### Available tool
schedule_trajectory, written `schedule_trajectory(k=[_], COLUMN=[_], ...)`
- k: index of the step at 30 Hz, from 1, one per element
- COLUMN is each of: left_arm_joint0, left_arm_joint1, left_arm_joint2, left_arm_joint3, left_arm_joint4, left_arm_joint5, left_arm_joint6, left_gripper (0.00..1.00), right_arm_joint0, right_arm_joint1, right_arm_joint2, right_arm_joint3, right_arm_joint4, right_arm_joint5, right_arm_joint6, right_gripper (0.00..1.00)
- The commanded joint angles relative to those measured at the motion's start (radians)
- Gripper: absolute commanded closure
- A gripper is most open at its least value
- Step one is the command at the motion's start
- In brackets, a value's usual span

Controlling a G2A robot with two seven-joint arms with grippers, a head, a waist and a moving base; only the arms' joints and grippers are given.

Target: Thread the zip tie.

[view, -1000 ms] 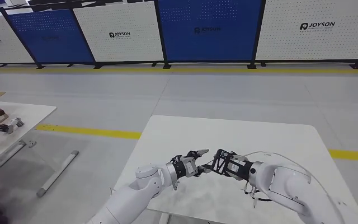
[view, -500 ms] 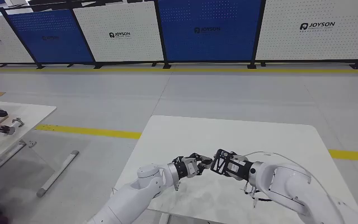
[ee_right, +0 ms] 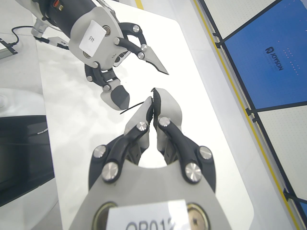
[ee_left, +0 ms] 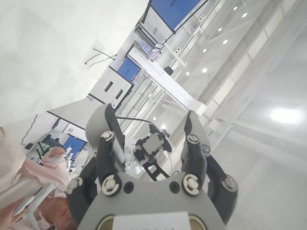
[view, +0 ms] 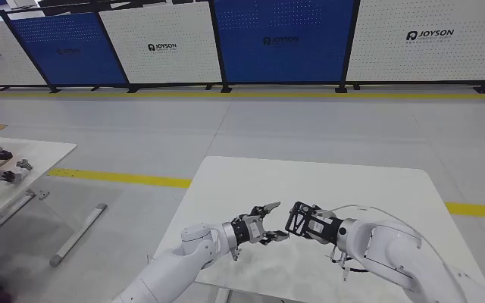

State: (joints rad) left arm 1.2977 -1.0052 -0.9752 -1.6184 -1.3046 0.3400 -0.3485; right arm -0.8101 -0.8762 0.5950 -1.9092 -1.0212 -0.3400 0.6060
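Clamps the zip tie (ee_right: 133, 108) in the closed right gripper (ee_right: 152, 100), tail poking toward the wide-open, empty left gripper (ee_right: 144, 87), likely for threading.

my rig's white arms (view: 386, 246) end in black wrists (ee_right: 64, 3); left gripper (ee_right: 144, 86) and right gripper (ee_right: 152, 101) show grey plates (ee_right: 148, 187), silver screws (ee_right: 193, 168), white labels (ee_right: 92, 38).

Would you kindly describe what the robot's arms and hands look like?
The left arm and right arm are smooth white shells. The left hand and right hand have grey metal plates, black links, silver pins, pointed black-padded fingers and white labels.
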Motion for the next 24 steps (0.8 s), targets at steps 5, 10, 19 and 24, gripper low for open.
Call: schedule_trajectory(k=[5,10,19,24], left_arm_joint0=[-0.033,-0.095,-0.101,-0.095], left_arm_joint1=[0.031,0.056,0.064,0.061], left_arm_joint2=[0.062,0.132,0.097,0.094], left_arm_joint3=[-0.004,0.009,0.011,0.011], left_arm_joint4=[-0.073,-0.172,-0.129,-0.166], left_arm_joint5=[0.000,0.000,-0.054,-0.020], left_arm_joint6=[-0.008,-0.008,0.134,0.100], left_gripper=[0.55,0.65,0.00,0.00], right_arm_joint0=[0.000,0.000,0.000,-0.016], right_arm_joint1=[0.000,0.000,0.000,-0.004], right_arm_joint2=[0.000,0.000,0.000,0.001], right_arm_joint3=[0.000,0.000,0.000,-0.011], right_arm_joint4=[0.000,0.000,0.000,-0.066], right_arm_joint5=[0.000,0.000,0.000,0.000], right_arm_joint6=[0.000,0.000,0.000,0.016], right_gripper=[1.00,1.00,1.00,1.00])
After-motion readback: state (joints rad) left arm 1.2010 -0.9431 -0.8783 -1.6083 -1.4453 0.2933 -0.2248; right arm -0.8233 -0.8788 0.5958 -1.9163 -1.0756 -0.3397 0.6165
